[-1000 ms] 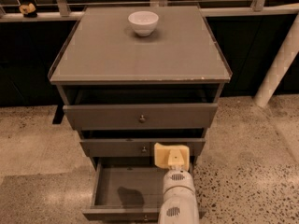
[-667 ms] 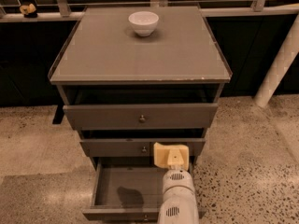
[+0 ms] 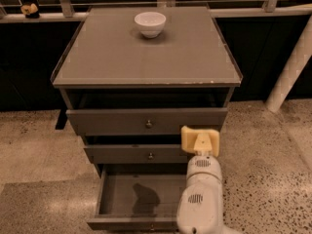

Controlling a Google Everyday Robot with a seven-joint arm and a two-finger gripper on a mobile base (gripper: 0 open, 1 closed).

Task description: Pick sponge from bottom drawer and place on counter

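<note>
The bottom drawer [image 3: 131, 199] is pulled open, and the part of its floor I can see holds only a shadow. The sponge is in my gripper, not in the drawer or on the counter [image 3: 146, 57]. My gripper [image 3: 200, 141] holds the yellowish blocky sponge. It hangs in front of the middle drawer's right end, above the open bottom drawer's right side. My white arm [image 3: 201, 199] hides the right part of the bottom drawer.
A white bowl [image 3: 150, 23] stands at the back middle of the counter. The top drawer [image 3: 146, 122] and middle drawer [image 3: 139, 154] stick out slightly. A white post [image 3: 290, 72] leans at the right. Speckled floor surrounds the cabinet.
My gripper has risen with the sponge and moved right, from just over the bottom drawer's opening to the level of the middle drawer's front. Nothing else has moved.
</note>
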